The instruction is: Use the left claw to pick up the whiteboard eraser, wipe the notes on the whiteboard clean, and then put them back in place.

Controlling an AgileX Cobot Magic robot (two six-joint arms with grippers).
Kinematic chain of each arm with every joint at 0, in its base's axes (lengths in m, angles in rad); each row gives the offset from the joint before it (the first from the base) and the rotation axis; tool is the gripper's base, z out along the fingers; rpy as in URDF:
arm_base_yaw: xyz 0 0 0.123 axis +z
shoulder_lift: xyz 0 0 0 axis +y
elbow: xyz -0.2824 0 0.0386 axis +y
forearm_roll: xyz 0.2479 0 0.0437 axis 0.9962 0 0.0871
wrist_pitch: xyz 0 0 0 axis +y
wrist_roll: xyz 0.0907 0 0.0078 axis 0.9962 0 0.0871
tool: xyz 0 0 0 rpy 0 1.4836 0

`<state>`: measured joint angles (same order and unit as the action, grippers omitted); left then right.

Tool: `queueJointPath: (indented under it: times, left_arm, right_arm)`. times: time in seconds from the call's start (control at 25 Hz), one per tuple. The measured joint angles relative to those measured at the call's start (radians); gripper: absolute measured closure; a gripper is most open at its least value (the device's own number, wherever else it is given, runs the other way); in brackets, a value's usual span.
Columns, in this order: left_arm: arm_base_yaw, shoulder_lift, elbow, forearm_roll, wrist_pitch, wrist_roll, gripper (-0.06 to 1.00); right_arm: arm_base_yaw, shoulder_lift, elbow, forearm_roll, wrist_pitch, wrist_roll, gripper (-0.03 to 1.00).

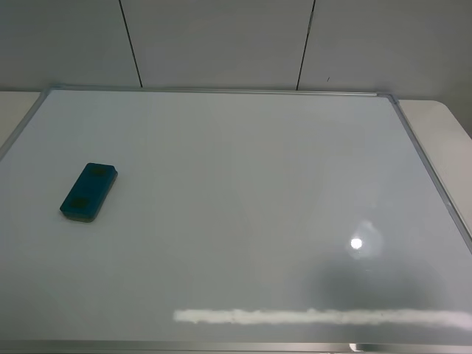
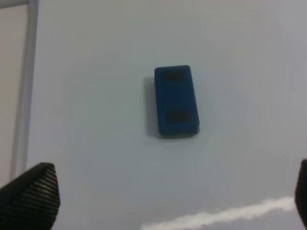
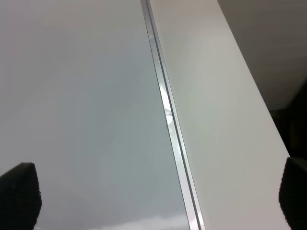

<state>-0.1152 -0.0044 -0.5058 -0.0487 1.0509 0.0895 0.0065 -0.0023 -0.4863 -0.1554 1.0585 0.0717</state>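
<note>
Whiteboard eraser (image 1: 88, 192) seen lying flat on whiteboard (image 1: 243, 206), left part of board in high view, near left frame edge, long axis slightly tilted. Two darker patches noted on its top. No marker line seen on board surface.

Left pincer (image 2: 163, 201) held above board, fingertips (image 2: 33, 194) spread wide, nothing held; eraser seen ahead, apart from tips.

Right pincer (image 3: 158, 196) set wide too, empty, placed over board's silver frame (image 3: 168, 120), with pale counter (image 3: 216, 110) beside it.
</note>
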Motion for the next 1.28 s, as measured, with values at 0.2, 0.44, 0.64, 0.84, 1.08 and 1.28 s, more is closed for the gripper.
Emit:
queueJointPath:
  times: [0.2, 0.44, 0.64, 0.84, 1.08, 1.28]
  left_arm:
    - [0.032, 0.0, 0.0, 0.0, 0.0, 0.0, -0.05]
    - [0.053, 0.0, 0.0, -0.001, 0.0, 0.0, -0.05]
    - [0.091, 0.0, 0.0, 0.0, 0.0, -0.008, -0.05]
    - [0.1, 0.0, 0.0, 0.019, 0.0, -0.037, -0.05]
    - [0.101, 0.0, 0.0, 0.022, 0.0, -0.04, -0.05]
    - [0.101, 0.0, 0.0, 0.022, 0.0, -0.041, -0.05]
  right_arm:
    - [0.0, 0.0, 0.0, 0.0, 0.0, 0.0, -0.02]
    - [0.0, 0.0, 0.0, 0.0, 0.0, 0.0, -0.02]
    - [0.0, 0.0, 0.0, 0.0, 0.0, 0.0, -0.02]
    - [0.0, 0.0, 0.0, 0.0, 0.0, 0.0, -0.02]
    - [0.0, 0.0, 0.0, 0.0, 0.0, 0.0, -0.02]
    - [0.0, 0.0, 0.0, 0.0, 0.0, 0.0, -0.02]
